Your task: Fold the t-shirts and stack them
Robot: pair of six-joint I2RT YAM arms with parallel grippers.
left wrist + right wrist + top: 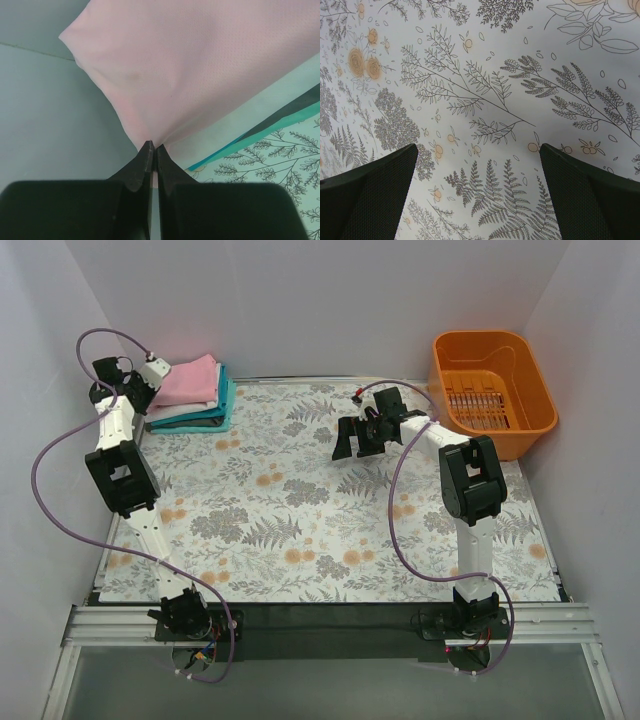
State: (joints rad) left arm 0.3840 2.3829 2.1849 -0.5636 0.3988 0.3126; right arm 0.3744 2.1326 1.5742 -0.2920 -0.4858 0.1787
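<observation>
Clamps left gripper on soft light-pink cloth t-shirt, upper left, probably to square it up; holds right gripper wide open, idle.

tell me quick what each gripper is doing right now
Left gripper: closed, pinching the pink shirt.
Right gripper: open, holding nothing.

walls: plain pale grey panels, boxing in the back and both sides
table: pale floral print on top, ferns and little orange blooms
far right corner: orange plastic basket
near edge: silver metal rails
light: soft and even
</observation>
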